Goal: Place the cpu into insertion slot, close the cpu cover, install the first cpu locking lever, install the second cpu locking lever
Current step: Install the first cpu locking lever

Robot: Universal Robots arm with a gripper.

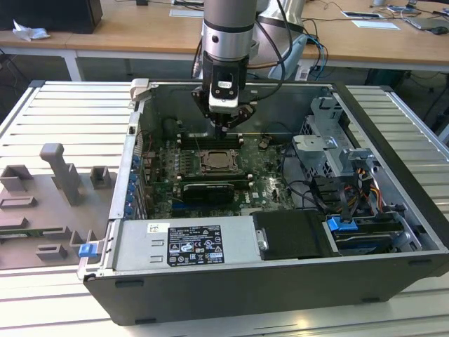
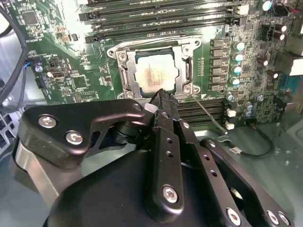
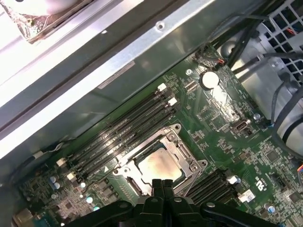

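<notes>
Over the open computer case (image 1: 231,298) on the slatted desk (image 1: 63,105), the exterior view shows the arm's jaws hanging just above the insertion slot (image 1: 202,166). The case holds the green board, a labelled power unit (image 1: 189,242) and a drive cage (image 1: 337,151) with cables.

In the second wrist view the jaws are together and grip nothing. The cpu (image 2: 156,75) lies seated with the cpu cover (image 2: 128,78) down around it. A thin lever (image 2: 206,116) slants loose across the memory slots (image 2: 213,106), so I judge the latching unfinished.

In the first wrist view the pale chip fills the cover's window, with the jaw tips at its edge.
</notes>
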